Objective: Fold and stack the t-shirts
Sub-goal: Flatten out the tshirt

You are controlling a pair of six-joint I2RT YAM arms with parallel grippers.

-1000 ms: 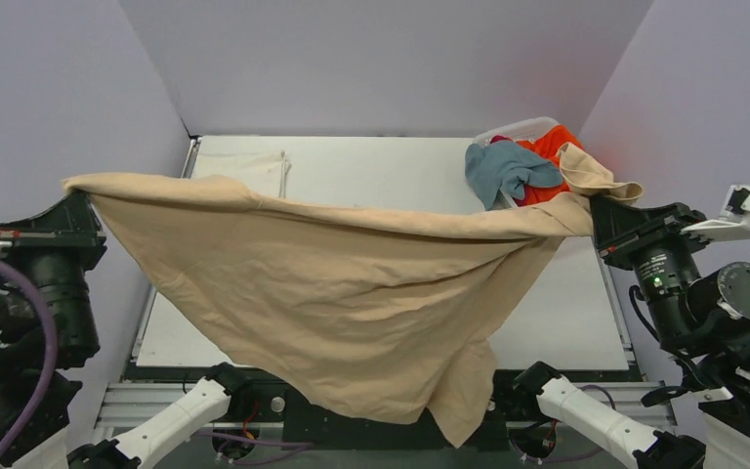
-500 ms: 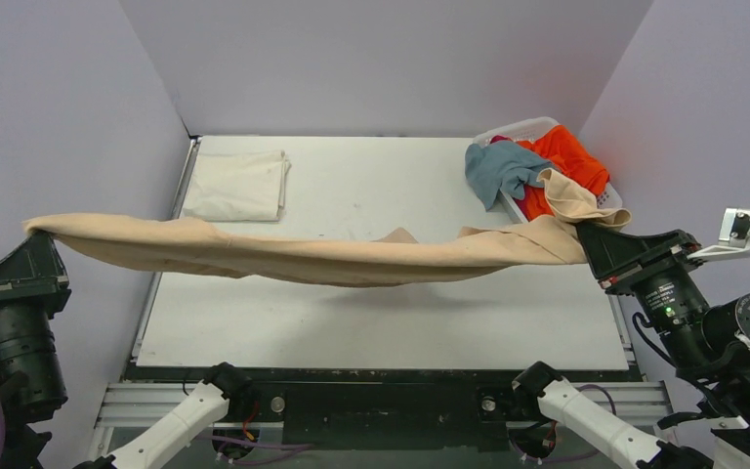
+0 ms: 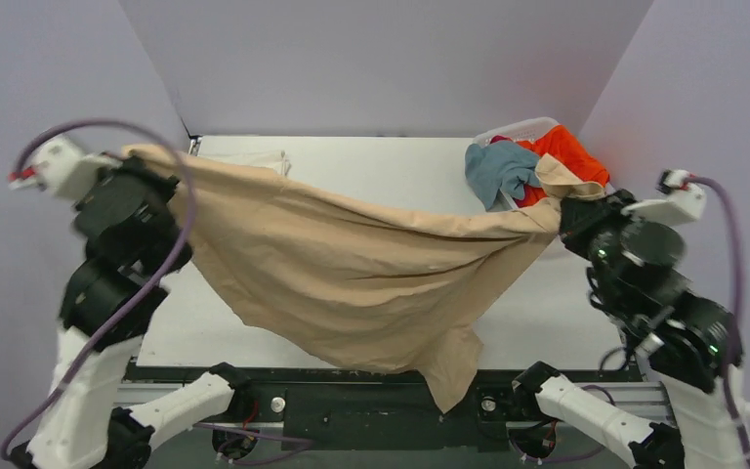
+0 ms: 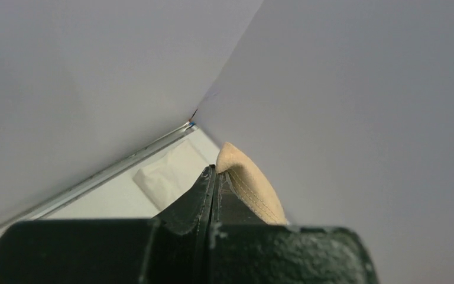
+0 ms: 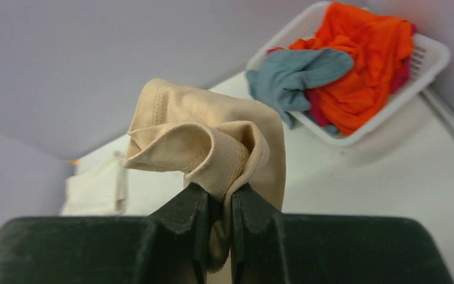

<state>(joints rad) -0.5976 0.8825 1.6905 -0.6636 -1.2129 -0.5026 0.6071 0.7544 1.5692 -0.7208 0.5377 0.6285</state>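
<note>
Since the left pincer and right pincer each clamp the tan t-shirt, it hangs spread between them. Likely readied for laying flat.

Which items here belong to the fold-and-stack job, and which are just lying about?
Job:
tan shirt, held aloft
folded cream shirt
grey-blue shirt
orange shirt

Lying about:
white basket
table
</note>
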